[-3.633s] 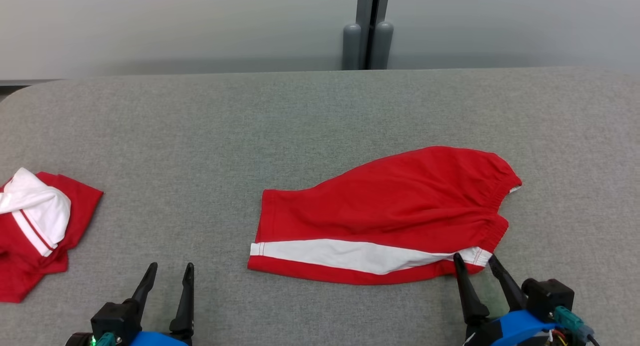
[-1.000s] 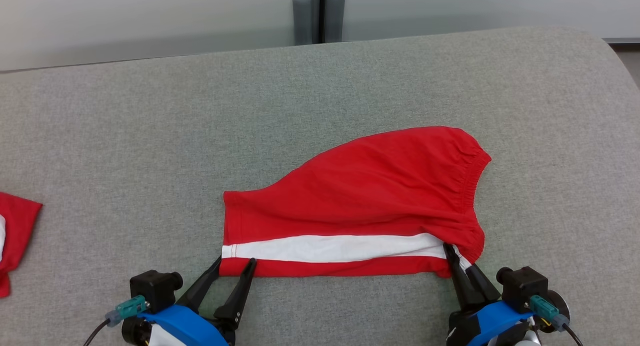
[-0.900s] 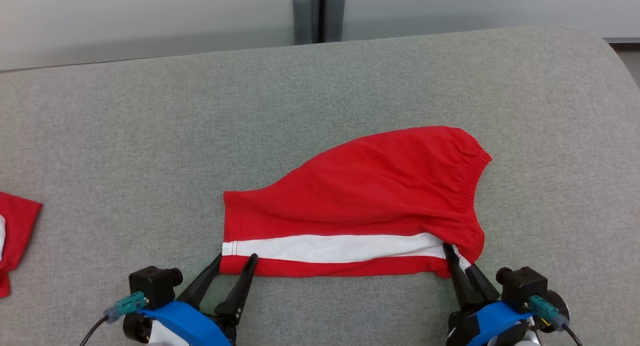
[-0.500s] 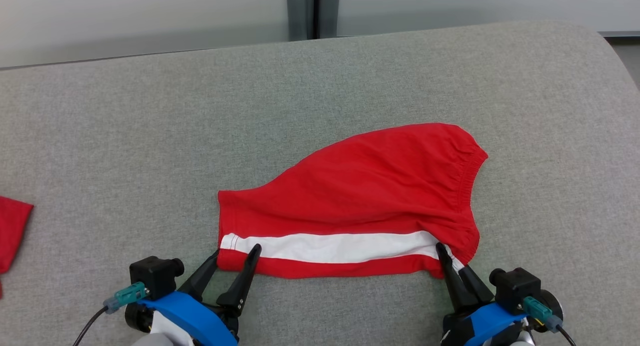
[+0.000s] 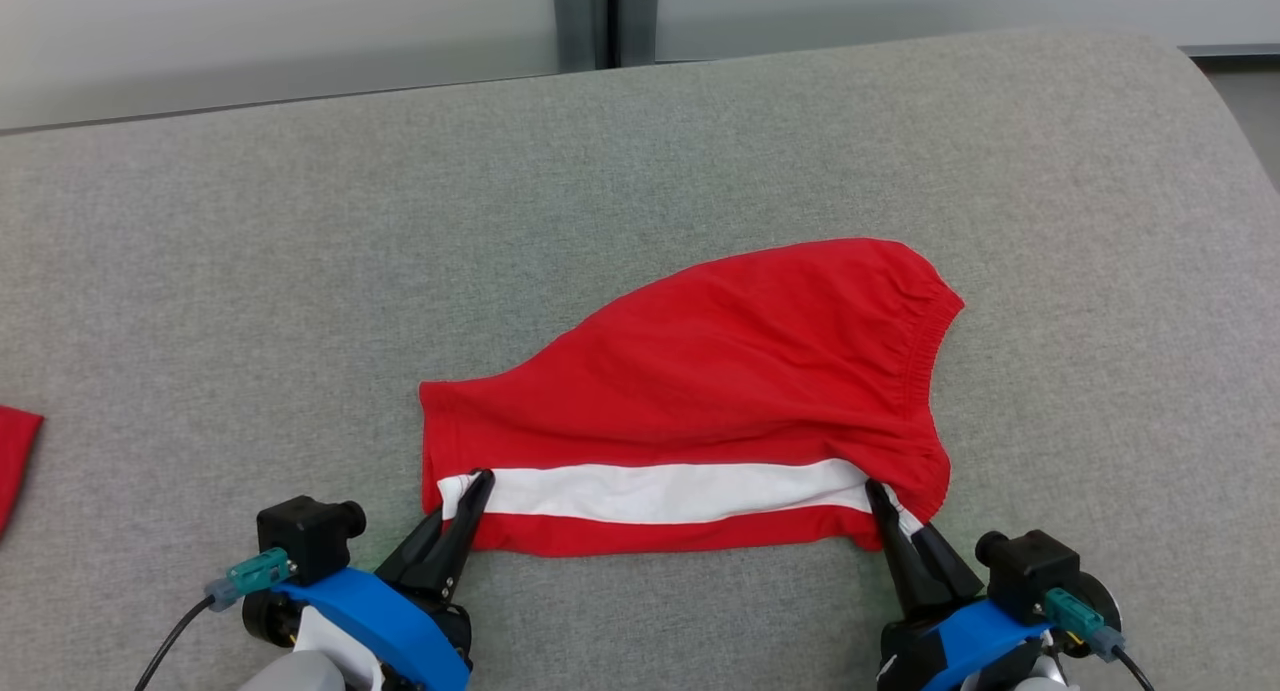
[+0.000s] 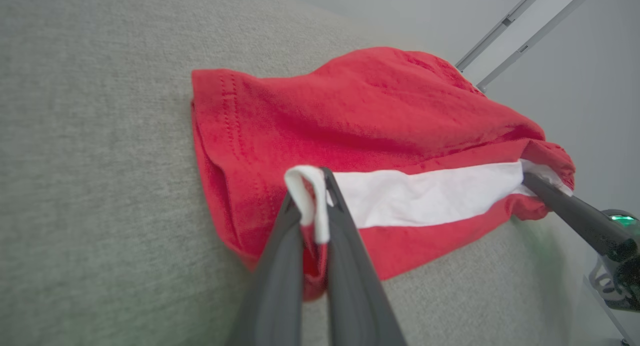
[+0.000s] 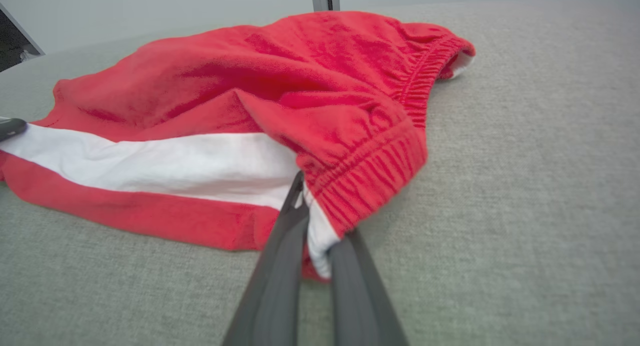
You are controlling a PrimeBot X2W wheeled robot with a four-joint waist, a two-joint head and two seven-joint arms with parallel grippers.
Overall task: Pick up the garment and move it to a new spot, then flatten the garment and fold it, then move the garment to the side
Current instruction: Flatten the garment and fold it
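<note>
Shorts (image 5: 720, 371), red with a white stripe (image 5: 660, 491), lie in your head view on the grey desk (image 5: 300, 221), right of its middle and close to the near edge. The stripe faces you and the elastic waistband (image 5: 925, 351) points toward the right edge. Your left gripper (image 5: 472, 486) has its fingers pressed together on the hem corner at the stripe's left end. Your right gripper (image 5: 890, 511) is pinched onto the waistband corner at the stripe's right end. Holding both ends of the near side looks deliberate: with the cloth stretched between two grips, you can likely lift it without it bunching and carry it to a new spot. A corner of another red garment (image 5: 15, 461) sits at the desk's left edge, well apart, so it should not get in your way.

From the left wrist, the left gripper (image 6: 315, 186) is closed with a fold of white stripe and red hem squeezed between its fingers and looping over the tips. The bite takes in more than one layer, which should hold under a pull. Across the shorts you see one finger of the right gripper (image 6: 565, 206) at the far end of the stripe.

From the right wrist, the right gripper (image 7: 320, 221) is clamped on the white stripe end just below the gathered waistband. The rest of the garment rests slack and rumpled on the desk, so flattening is not yet done.
</note>
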